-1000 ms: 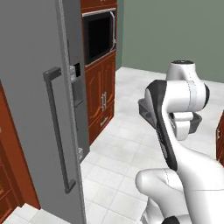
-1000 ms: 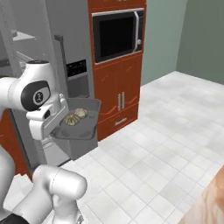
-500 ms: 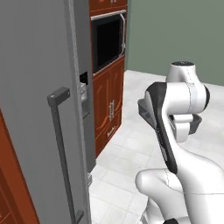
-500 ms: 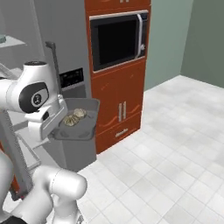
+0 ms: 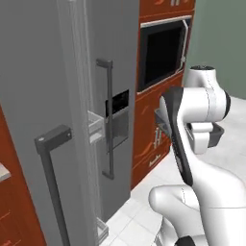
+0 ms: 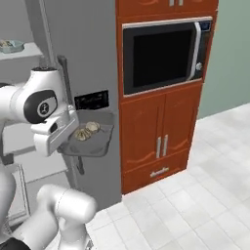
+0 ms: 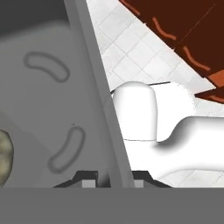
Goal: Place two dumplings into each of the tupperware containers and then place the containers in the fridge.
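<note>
Gripper [image 7: 114, 180] clamped on dark grey tupperware container's [image 6: 100, 141] wall, lower centre of hand view. Right base view alone reveals two dumplings [image 6: 86, 131] inside, left of centre, beside fridge [image 6: 83, 58].

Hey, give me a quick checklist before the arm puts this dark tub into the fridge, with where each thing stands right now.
1. Grip on the tub: ok. In the hand view the gripper has its jaws shut on the wall of the dark grey tub.
2. Two dumplings inside: ok.
3. Tub level: ok, roughly flat.
4. Fridge open: ok, door swung out, pale shelf showing.
5. Other tub on that upper shelf: ok.
6. Free shelf room for this tub: cannot tell.
</note>
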